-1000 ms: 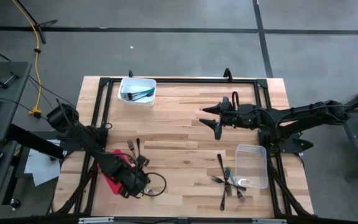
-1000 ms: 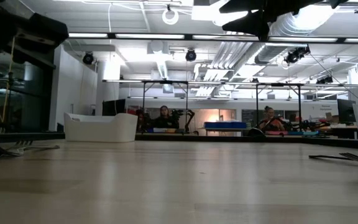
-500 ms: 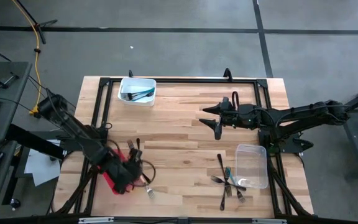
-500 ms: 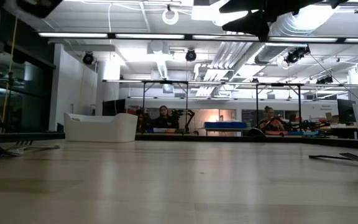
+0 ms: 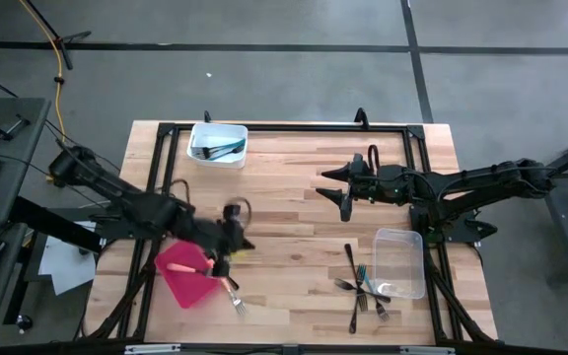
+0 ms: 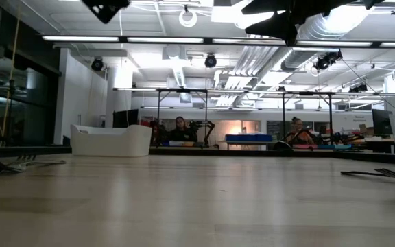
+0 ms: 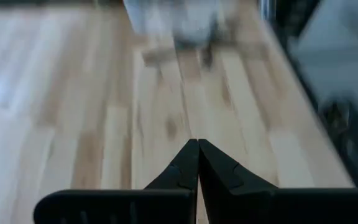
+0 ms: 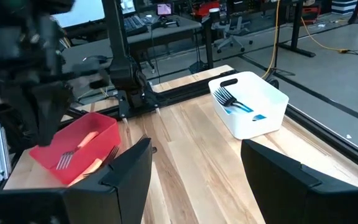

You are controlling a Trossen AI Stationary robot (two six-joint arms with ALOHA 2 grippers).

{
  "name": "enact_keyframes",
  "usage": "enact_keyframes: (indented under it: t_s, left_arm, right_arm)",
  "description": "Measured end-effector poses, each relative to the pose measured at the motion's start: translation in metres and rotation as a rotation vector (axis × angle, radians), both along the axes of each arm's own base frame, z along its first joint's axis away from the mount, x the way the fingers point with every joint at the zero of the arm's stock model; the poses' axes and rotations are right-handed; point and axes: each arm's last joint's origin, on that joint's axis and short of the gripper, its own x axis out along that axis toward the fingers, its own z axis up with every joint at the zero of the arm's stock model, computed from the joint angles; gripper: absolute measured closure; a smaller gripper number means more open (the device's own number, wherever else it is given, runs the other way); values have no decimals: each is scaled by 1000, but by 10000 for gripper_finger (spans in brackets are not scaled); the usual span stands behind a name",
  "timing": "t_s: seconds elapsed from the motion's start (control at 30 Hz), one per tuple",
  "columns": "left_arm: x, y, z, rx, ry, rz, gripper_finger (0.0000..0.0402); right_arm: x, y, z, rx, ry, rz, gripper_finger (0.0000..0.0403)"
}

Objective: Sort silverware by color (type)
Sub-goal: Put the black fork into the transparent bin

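Nearest the table's front edge, an orange-handled fork [image 5: 233,297] lies on the bare wood just beside the corner of the red tray [image 5: 178,284], outside it. Over toward the right arm's side, a loose heap of forks [image 5: 361,285], dark ones with at least one teal, lies crossed and touching beside the clear tub [image 5: 400,262], which looks empty. A little farther in, the red tray holds one orange fork [image 8: 64,160]. The left gripper [image 7: 197,149] hangs above the wood just beyond the tray's far corner. Its two fingers are pressed tip to tip with nothing between them, so it carries nothing and touches nothing. The sorting reads as early: one orange piece is in its tray, and the left arm looks to be between picks. A likely next move is to part those fingers, turn toward a piece such as the stray orange fork, and come down with the fingers straddling the slim handle. A thin piece lying flat on wood leaves little to grip, so the tips would have to come down right to the wood. Farther in, around mid-table, the right gripper [image 5: 335,192] waits in the air with its fingers spread wide, empty. At the far edge stands the white tub [image 5: 199,154], with teal and dark forks [image 8: 232,99] already lying in it.
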Motion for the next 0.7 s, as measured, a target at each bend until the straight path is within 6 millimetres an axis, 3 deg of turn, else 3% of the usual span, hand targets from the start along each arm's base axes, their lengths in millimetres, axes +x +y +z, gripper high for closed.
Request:
enact_keyframes:
  t_s: [0.17,0.27,0.43,0.7]
  left_arm:
    - [-9,36,-3,-130,-235,142,401]
    - [-13,48,-2,-187,-313,194,401]
    - [-15,54,19,-224,-577,185,401]
    - [-18,61,4,-264,-664,215,401]
  right_arm:
    - [0,0,0,42,-11,-8,171]
    - [0,1,0,104,-22,25,171]
    - [1,4,1,148,-30,106,171]
    - [2,5,4,155,-68,135,171]
